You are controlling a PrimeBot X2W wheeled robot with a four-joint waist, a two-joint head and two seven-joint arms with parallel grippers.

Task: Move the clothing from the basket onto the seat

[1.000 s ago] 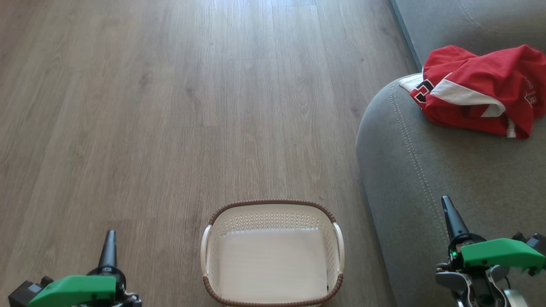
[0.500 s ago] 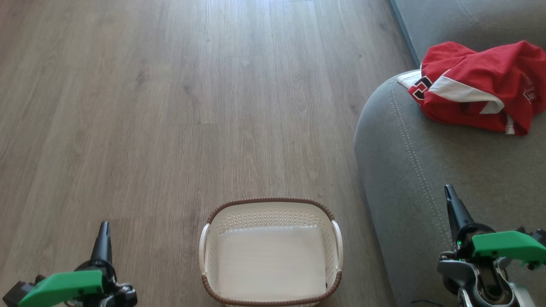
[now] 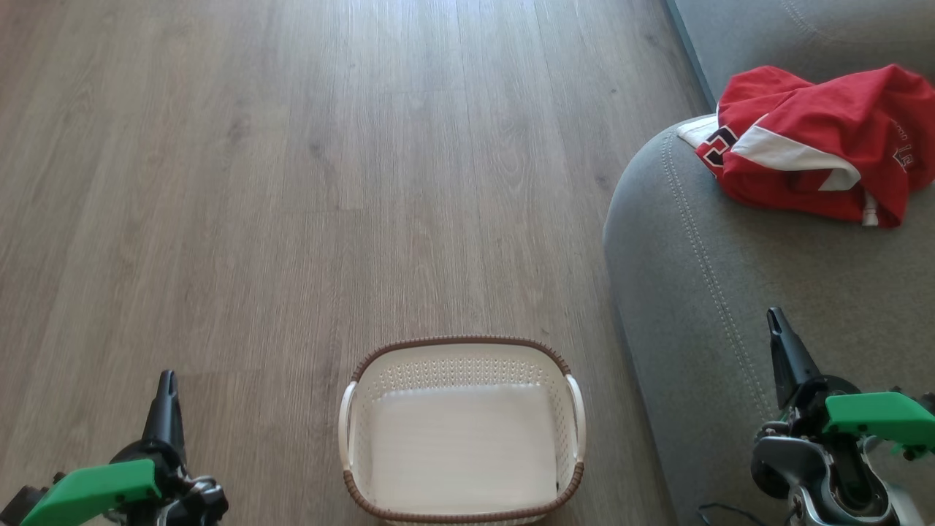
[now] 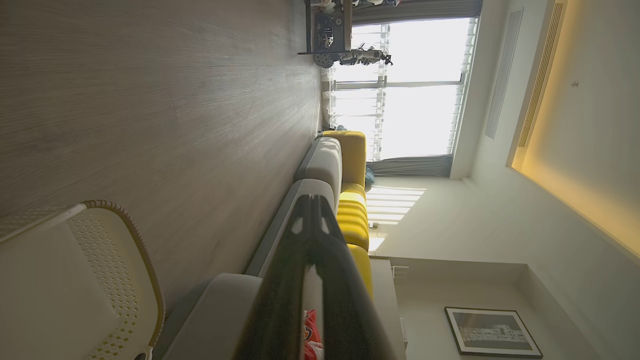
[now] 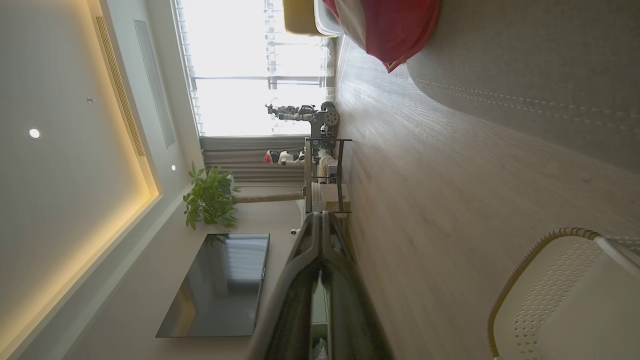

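The jersey [image 3: 811, 139] lies in a crumpled heap on the sofa [image 3: 701, 292], close to its rounded front corner. It is bright red with a curved white panel across its middle, and part of a black, white-edged number shows at its left end, where a white flap rests on the cushion's edge. The sofa is grey fabric with a soft rounded edge followed by a line of pale double stitching. The basket [image 3: 460, 341] stands upright on the wooden floor [image 3: 292, 183] just beside the sofa, well apart from the jersey. It is cream, perforated, brown-rimmed, with a handle on each side and its flat bottom bare.
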